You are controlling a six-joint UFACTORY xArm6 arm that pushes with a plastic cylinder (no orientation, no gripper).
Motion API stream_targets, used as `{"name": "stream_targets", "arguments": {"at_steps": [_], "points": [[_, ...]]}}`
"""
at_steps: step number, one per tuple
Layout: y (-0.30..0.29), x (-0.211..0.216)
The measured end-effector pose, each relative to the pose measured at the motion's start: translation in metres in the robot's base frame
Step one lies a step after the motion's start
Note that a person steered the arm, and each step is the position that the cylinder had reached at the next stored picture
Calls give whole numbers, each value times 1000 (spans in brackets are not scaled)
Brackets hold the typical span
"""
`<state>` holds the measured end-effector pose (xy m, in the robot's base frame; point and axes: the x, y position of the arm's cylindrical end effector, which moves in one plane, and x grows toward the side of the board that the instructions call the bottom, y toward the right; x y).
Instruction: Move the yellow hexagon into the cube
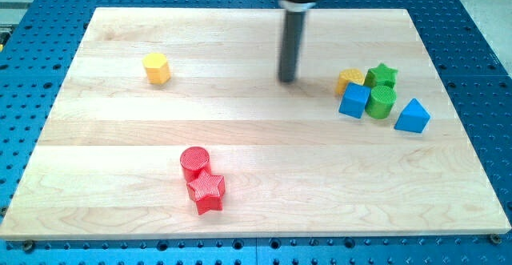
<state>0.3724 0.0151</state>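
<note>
Nothing touched my tip [288, 80], which stood bare between the far-left yellow hexagon [157, 68] and the right-hand blue cube [354, 100]; approach seemed pending, calling for circling to the hexagon's left to push rightward.

The board [240, 137] is showing pale tan wood with soft stripes running across it. Around it, the table [480, 25] is looking blue with rows of tiny dark dots. My tip [288, 80] is looking dark grey. At ten o'clock the yellow hexagon [157, 68] is glowing orange-yellow. At seven o'clock the red cylinder [194, 160] and red star [206, 190] are shining bright red. At three o'clock sit the blue cube [354, 100], blue triangle [412, 116], green star [382, 74], green cylinder [382, 102] and a yellow block [348, 78].
</note>
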Motion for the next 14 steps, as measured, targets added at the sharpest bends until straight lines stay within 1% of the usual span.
{"name": "stream_targets", "arguments": {"at_steps": [2,3,4,5,6,7,8,9,10,11,12,13,14], "points": [[-222,4],[-293,4],[-319,2],[-273,-33],[-151,-35],[-37,-25],[-23,-25],[33,-22],[83,0],[63,-1],[3,-19],[-14,9],[63,29]]}}
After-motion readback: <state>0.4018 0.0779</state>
